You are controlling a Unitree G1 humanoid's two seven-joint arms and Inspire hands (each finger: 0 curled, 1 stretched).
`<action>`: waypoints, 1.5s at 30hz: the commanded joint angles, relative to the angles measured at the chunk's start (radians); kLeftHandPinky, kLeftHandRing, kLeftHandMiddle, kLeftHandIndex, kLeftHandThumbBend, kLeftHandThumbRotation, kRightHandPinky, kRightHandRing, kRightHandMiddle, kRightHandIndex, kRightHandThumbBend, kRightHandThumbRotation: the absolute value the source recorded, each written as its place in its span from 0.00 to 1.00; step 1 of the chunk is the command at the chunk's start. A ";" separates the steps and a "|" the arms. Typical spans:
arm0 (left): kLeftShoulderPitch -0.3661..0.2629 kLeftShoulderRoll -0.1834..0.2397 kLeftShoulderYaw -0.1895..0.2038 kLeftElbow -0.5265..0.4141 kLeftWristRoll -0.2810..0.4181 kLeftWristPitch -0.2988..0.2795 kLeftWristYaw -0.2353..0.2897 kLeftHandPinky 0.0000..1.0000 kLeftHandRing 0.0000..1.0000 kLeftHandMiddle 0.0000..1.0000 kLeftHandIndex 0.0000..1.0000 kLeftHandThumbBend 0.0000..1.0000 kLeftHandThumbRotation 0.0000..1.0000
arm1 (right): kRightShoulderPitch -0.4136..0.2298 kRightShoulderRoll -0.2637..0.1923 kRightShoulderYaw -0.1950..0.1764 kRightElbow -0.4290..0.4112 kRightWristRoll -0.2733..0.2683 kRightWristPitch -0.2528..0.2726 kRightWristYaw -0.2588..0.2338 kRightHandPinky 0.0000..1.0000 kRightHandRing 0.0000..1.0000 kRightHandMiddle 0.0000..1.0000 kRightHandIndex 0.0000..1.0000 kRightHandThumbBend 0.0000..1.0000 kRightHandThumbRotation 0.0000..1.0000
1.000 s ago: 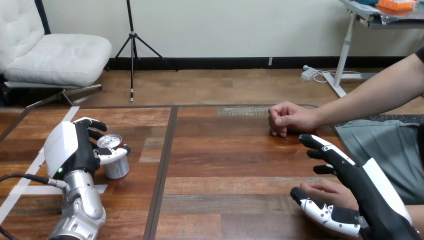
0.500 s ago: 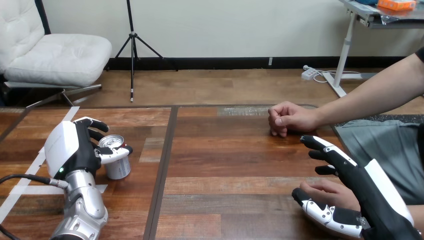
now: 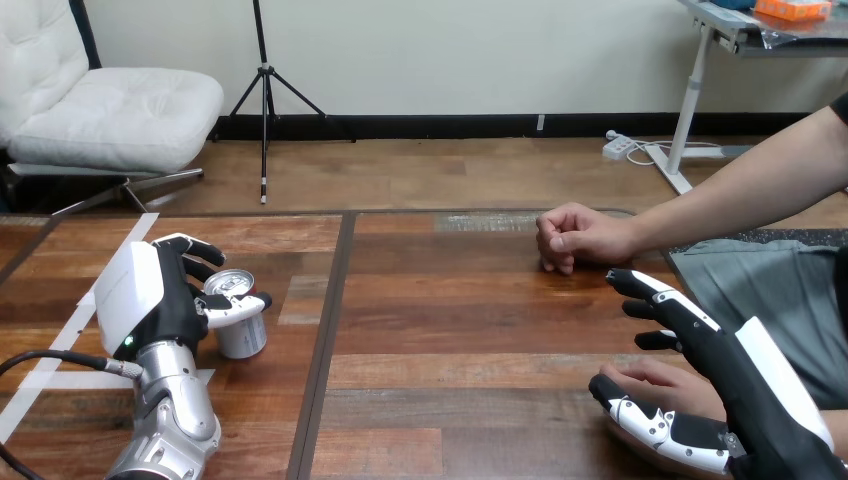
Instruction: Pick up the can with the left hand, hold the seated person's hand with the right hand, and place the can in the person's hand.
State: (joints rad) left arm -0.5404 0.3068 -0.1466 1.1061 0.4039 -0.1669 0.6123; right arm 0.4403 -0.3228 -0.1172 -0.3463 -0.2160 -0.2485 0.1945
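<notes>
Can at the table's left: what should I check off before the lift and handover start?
1. Grip: left hand has fingers and thumb curled round the can: ok.
2. The can stands upright: ok.
3. Hold: right hand closed on the person's hand: not ok, fingers straight above it, thumb below.
4. Palm turned up to receive: cannot tell.
5. Bare table between the can and the person's hand: ok.

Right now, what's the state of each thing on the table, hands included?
can: upright, gripped by the left hand.
left hand: shut, thumb and fingers curled round the can.
right hand: open, fingers straight, not closed on anything.
person's near hand: lying between the right hand's thumb and fingers.
person's far hand: fisted, resting on the table.
</notes>
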 commanded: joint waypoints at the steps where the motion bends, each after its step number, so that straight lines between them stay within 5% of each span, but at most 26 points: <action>1: -0.071 0.011 -0.010 -0.002 0.020 -0.038 0.031 0.44 0.45 0.48 0.54 0.71 0.00 | -0.034 -0.017 -0.010 -0.048 0.001 -0.007 0.002 0.77 0.87 0.91 0.88 0.43 0.07; 45: -0.038 -0.008 0.013 -0.024 -0.014 -0.120 0.022 0.43 0.45 0.47 0.53 0.71 0.00 | -0.030 -0.003 -0.003 -0.063 -0.012 0.017 0.001 0.78 0.88 0.91 0.89 0.43 0.17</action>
State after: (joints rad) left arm -0.5389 0.2995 -0.1429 1.1129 0.3951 -0.2391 0.6221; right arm 0.4435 -0.3208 -0.1172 -0.3573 -0.2337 -0.2274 0.2011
